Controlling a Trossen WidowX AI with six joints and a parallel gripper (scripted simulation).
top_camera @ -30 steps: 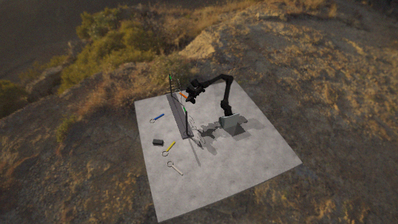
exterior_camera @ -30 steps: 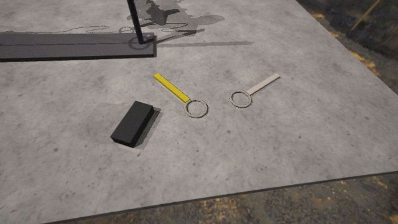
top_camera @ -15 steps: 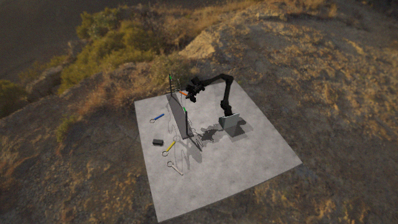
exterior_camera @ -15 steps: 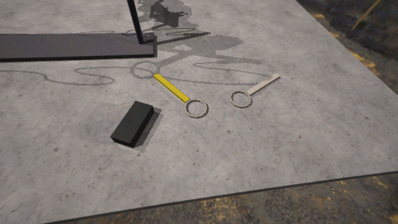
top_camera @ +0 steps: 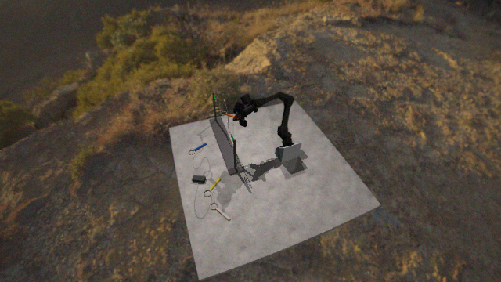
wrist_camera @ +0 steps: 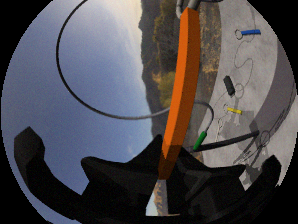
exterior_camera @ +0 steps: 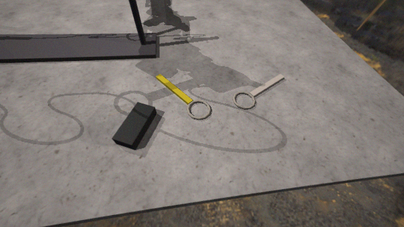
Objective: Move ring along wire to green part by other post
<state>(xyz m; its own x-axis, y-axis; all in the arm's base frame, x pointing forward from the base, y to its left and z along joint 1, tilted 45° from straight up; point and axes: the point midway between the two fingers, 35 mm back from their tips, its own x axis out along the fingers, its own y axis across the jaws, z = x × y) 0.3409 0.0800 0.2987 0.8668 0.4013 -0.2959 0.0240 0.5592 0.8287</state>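
Note:
My gripper (top_camera: 235, 117) (wrist_camera: 162, 139) is shut on the orange handle (top_camera: 229, 115) (wrist_camera: 185, 75) and holds it above the dark base (top_camera: 224, 146) (exterior_camera: 79, 48). The ring (top_camera: 224, 113) is on the handle's far end, near the far post (top_camera: 215, 111); the wrist view cuts it off at the top. Whether it touches the wire cannot be told. The thin grey wire (wrist_camera: 127, 118) curves beside the handle. One green part (top_camera: 214, 97) is at the far post's top. The other green part (top_camera: 232, 138) (wrist_camera: 200, 141) is at the near post (top_camera: 235, 157) (exterior_camera: 137, 22).
A blue-handled ring (top_camera: 200, 147) (wrist_camera: 251, 32), a yellow-handled ring (top_camera: 215, 184) (exterior_camera: 174, 89) (wrist_camera: 234, 111), a white-handled ring (top_camera: 223, 213) (exterior_camera: 268, 85) and a black box (top_camera: 199, 178) (exterior_camera: 134, 126) (wrist_camera: 229, 85) lie on the slab beyond the base. The arm reaches in from the opposite side.

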